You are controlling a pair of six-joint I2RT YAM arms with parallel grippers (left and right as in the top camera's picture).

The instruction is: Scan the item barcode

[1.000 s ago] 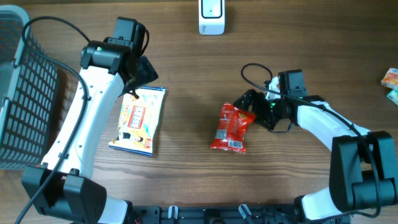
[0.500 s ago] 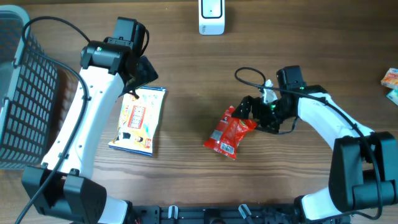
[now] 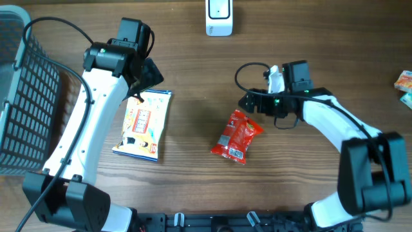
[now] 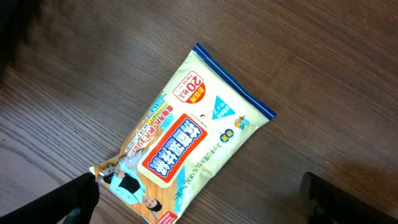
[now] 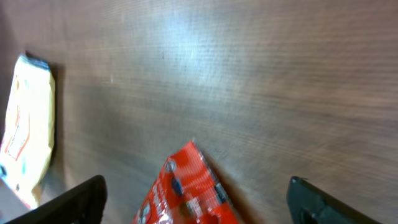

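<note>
Both the left gripper (image 4: 200, 198) and right gripper (image 3: 248, 102) have jaws wide apart, empty. The red packet (image 3: 237, 135) lies flat on the table (image 3: 193, 171), just at seven o'clock from the right gripper.

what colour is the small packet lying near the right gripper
The packet is red with small white markings; the overhead view shows it best.

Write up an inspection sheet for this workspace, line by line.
Surface: wooden table, no spills seen.
Job's things: red snack packet lying flat near centre; white device, likely the scanner, at far edge.
Clutter: yellow-white pouch; small boxes at right edge.
End effectors: left end effector open above the pouch; right end effector open beside the packet, holding nothing.
Cables: black cable looped by right wrist.
Surroundings: wire basket at left.
</note>
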